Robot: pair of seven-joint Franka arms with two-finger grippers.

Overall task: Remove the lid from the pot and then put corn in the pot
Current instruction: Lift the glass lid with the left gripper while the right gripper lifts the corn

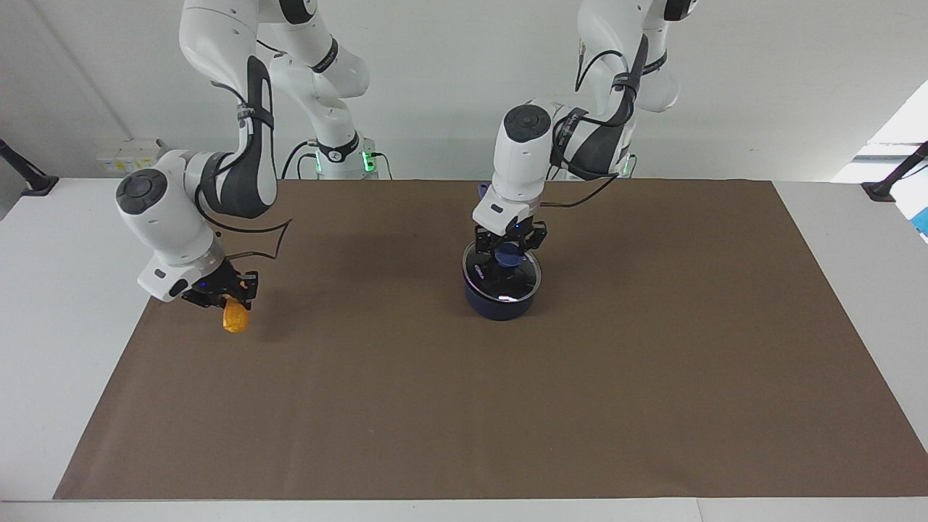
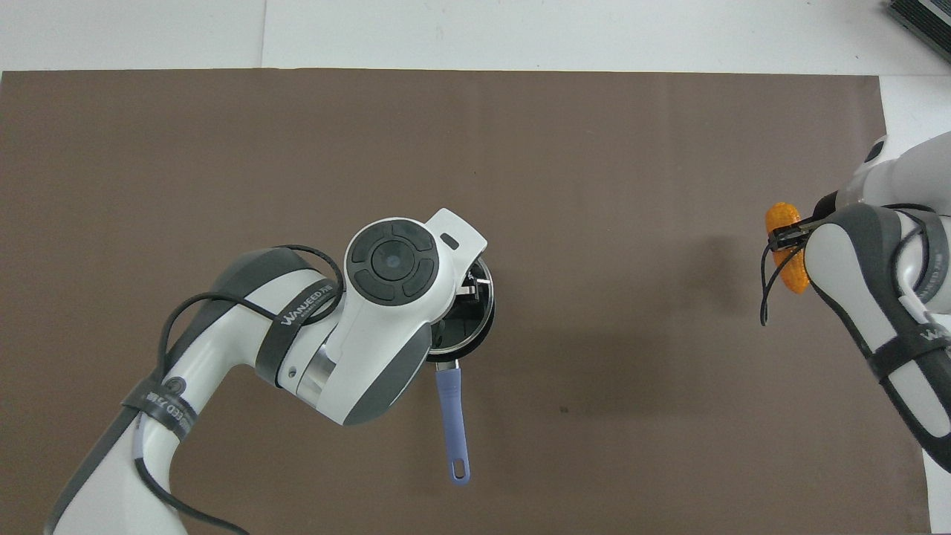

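Glass lid (image 1: 502,274) is held just above the dark blue pot (image 1: 500,301), just right of centre in the facing view, on the brown tabletop (image 1: 652,377). The left end effector (image 1: 510,252) comes straight down on the lid's blue knob (image 1: 509,254), a finger at each side of it; the fingers look closed about the knob, and the lid appears just lifted off the pot's rim. In the overhead view the arm hides most of the pot, and only its long blue handle (image 2: 452,427) shows, pointing toward the lower edge of the frame.

At the left of the facing view the right end effector (image 1: 228,297) hangs low over the tabletop, its fingers closed on the yellow-orange corn (image 1: 235,317), which dangles below them.

The lid is probably rigid, smooth and breakable, so the knob is the sensible place to hold it, lifted level. The corn looks light and bumpy, easy to pinch across its middle.
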